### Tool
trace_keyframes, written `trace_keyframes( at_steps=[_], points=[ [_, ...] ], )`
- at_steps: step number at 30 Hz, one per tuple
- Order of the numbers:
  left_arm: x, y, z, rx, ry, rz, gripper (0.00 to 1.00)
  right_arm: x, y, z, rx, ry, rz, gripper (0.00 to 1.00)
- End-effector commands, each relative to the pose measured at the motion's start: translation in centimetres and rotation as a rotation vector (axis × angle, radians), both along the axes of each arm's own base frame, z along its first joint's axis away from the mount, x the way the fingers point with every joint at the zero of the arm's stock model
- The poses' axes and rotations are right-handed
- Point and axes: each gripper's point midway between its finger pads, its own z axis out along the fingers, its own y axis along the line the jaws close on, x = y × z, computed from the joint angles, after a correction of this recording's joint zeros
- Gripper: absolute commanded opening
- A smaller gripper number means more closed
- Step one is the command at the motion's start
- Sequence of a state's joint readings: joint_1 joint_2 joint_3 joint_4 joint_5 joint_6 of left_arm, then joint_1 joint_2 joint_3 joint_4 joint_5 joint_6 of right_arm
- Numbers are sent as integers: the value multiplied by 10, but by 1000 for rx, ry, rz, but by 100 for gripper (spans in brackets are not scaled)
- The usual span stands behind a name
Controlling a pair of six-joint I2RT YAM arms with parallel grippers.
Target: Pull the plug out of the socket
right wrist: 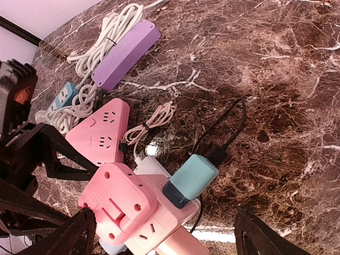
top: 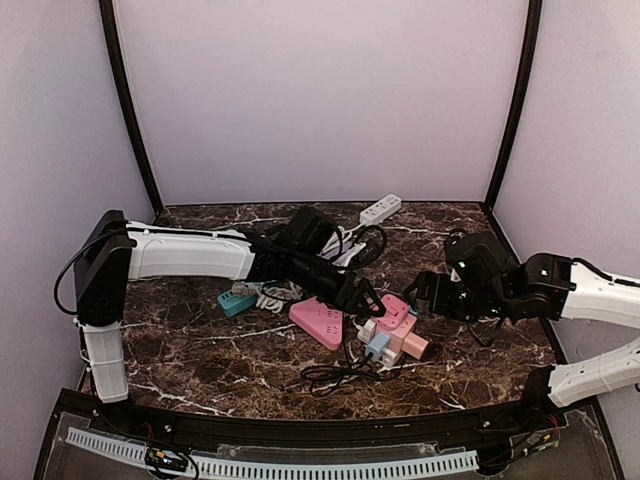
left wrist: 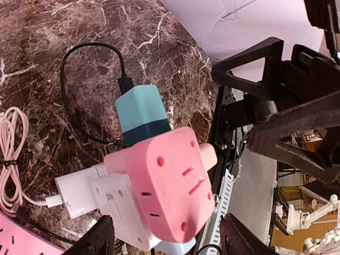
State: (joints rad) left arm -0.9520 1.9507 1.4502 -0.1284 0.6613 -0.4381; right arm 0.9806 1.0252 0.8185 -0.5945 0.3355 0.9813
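Observation:
A pink cube socket [top: 397,318] lies mid-table with several plugs in it. A teal plug [left wrist: 142,114] with a black cable sits on one face, and a white plug [left wrist: 78,194] on another. My left gripper [top: 365,300] is open just left of the socket, its fingers [left wrist: 99,239] standing either side of the pink socket [left wrist: 172,183] without touching it. My right gripper [top: 421,291] is open just right of the socket. In the right wrist view the socket [right wrist: 139,210] and the teal plug [right wrist: 191,179] lie between its spread fingers [right wrist: 71,234].
A pink triangular power strip [right wrist: 103,133] lies beside the socket. A purple strip [right wrist: 125,55], a blue strip [right wrist: 66,96] and coiled white cables lie behind. A white strip [top: 380,209] is at the back wall. A black cable loop [top: 335,376] lies in front.

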Motion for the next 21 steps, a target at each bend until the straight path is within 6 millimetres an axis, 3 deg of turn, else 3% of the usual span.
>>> trace_keyframes(
  at_steps=[1, 12, 21],
  points=[
    [5, -5, -3, 21, 12, 32, 68, 1, 5, 0, 26, -20, 36, 89],
    [6, -19, 12, -28, -8, 20, 68, -3, 14, -13, 98, -1, 50, 86],
    [-14, -29, 30, -78, -20, -57, 66, -3, 11, -11, 108, -9, 32, 86]
  ],
)
